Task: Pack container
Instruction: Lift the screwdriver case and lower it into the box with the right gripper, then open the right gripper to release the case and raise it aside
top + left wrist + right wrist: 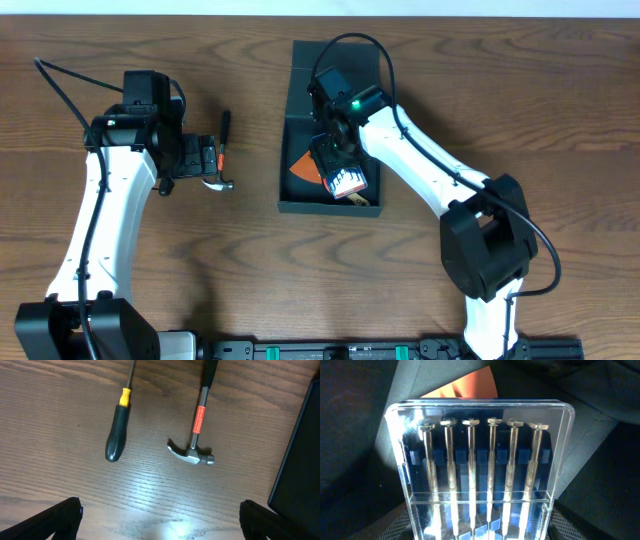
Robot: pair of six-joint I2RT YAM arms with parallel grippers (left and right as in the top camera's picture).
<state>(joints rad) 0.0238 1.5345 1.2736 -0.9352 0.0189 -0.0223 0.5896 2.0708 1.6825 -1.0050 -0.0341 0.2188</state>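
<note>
The box (298, 110) stands open mid-table. The right claw (336, 158) hangs right over it, pinching a clear case of small screwdrivers (480, 475) by one end. The case tilts down into the box, above an orange-bladed scraper (470, 385). Over on the left, the left claw (162, 519) hovers spread wide above the hammer (195, 440) and a black-handled screwdriver (117, 435). Both lie just ahead of it, long axes running straight away from the fingers. The hammer's head is nearest, and it lies on the box side. That arm looks the nearer for either tool.
</note>
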